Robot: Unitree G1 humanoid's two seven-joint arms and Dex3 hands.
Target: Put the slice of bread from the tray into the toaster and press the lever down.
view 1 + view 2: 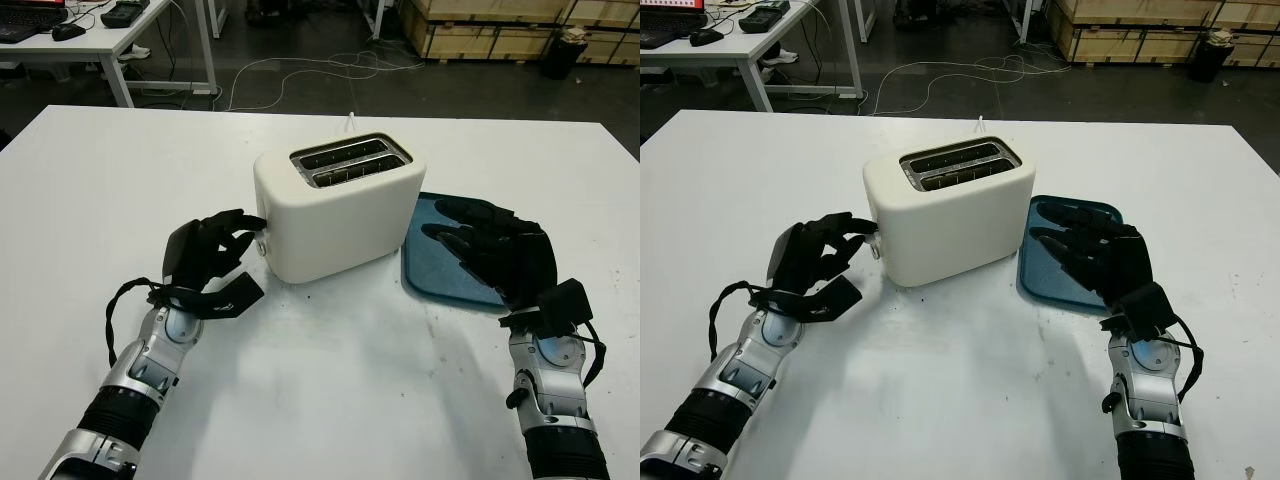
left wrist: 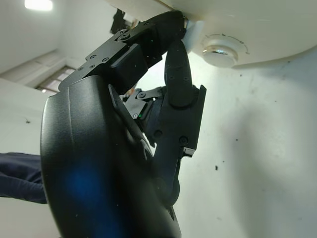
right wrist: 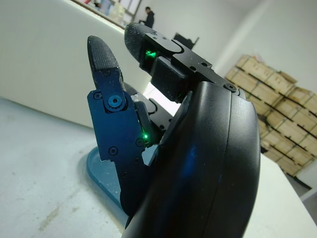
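Observation:
A cream two-slot toaster [image 1: 335, 215] stands mid-table. Its slots [image 1: 350, 160] look dark with metal guides, and I cannot tell whether a slice sits inside. My left hand [image 1: 235, 235] is at the toaster's left end, fingertips touching the lever [image 1: 262, 222] just above the round dial [image 2: 220, 49]. It grasps nothing. A blue tray [image 1: 440, 275] lies right of the toaster, and no bread shows on its visible part. My right hand [image 1: 470, 235] is open over the tray, holding nothing, with the toaster's side wall [image 3: 49, 59] just beyond its fingers [image 3: 104, 59].
The white table [image 1: 330, 400] has free room in front of the toaster and on its left half. A white cord [image 1: 350, 122] runs off the far edge behind the toaster. Beyond are a desk [image 1: 90, 40] and wooden crates [image 1: 500, 25].

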